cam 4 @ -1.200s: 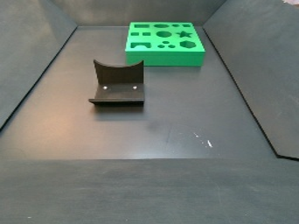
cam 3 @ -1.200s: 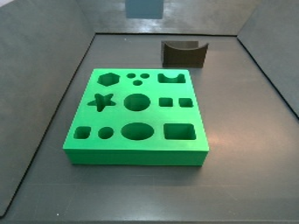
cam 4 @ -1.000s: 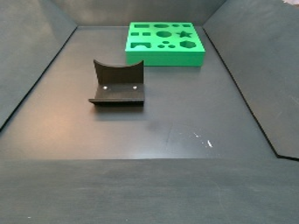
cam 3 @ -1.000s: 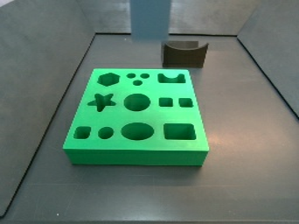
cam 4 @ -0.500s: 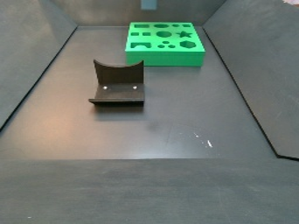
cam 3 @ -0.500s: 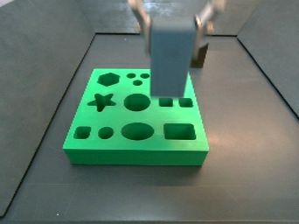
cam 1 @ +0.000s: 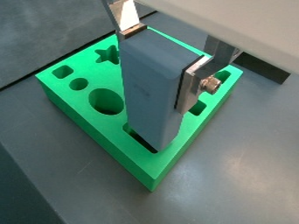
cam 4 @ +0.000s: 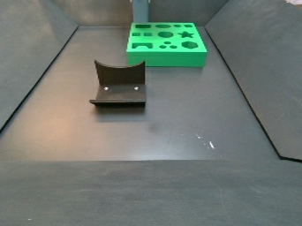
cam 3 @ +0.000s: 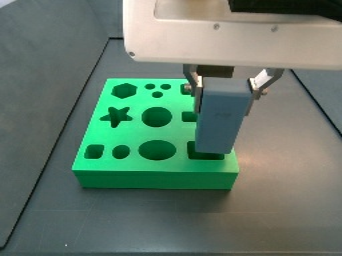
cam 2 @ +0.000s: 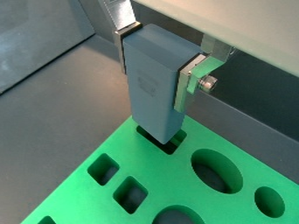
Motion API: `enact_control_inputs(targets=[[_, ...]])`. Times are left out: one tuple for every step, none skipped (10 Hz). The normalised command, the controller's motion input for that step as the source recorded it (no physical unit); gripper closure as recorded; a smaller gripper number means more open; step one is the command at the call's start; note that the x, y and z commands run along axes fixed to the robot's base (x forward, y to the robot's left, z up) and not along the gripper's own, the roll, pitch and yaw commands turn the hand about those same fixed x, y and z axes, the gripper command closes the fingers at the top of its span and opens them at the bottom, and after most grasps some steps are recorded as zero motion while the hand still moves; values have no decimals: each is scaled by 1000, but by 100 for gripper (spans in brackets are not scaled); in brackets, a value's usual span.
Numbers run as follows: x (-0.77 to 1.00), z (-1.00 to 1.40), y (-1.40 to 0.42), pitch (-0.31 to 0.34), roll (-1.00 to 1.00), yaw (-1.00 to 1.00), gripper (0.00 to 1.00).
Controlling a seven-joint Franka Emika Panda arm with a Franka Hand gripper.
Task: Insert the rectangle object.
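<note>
The rectangle object is a grey-blue block, seen in both wrist views (cam 1: 152, 96) (cam 2: 155, 96). It stands upright between my fingers. My gripper (cam 1: 163, 57) (cam 2: 158, 57) is shut on its upper part. In a side view the gripper (cam 3: 225, 88) hangs over the green board (cam 3: 134, 135) and holds the block (cam 3: 221, 122). The block's lower end sits at the mouth of the board's rectangular hole (cam 2: 167, 143), just above it. In a side view the block (cam 4: 139, 11) shows as a grey-blue strip over a far corner of the board (cam 4: 168, 44).
The board has several other holes, among them a star (cam 3: 118, 116) and circles (cam 3: 158, 150). The fixture (cam 4: 118, 86) stands on the dark floor away from the board. Grey walls ring the floor. The white gripper body (cam 3: 227, 30) hides the back of the cell.
The gripper has come down with the block from above the board's back and moved to the board's rectangular hole. The block's lower end is now at that hole. The board has not moved.
</note>
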Motion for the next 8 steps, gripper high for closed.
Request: enact_control_inputs(targets=[[151, -254, 0, 83, 76, 0, 100], [109, -363, 0, 67, 123, 0, 100], [69, -329, 0, 71, 103, 0, 100], [0, -251, 0, 59, 60, 0, 100], [-120, -209, 0, 0, 0, 0, 100], [-329, -131, 0, -10, -4, 49, 100], [-271, -197, 0, -43, 0, 114, 100], [-157, -283, 20, -86, -27, 211, 100]])
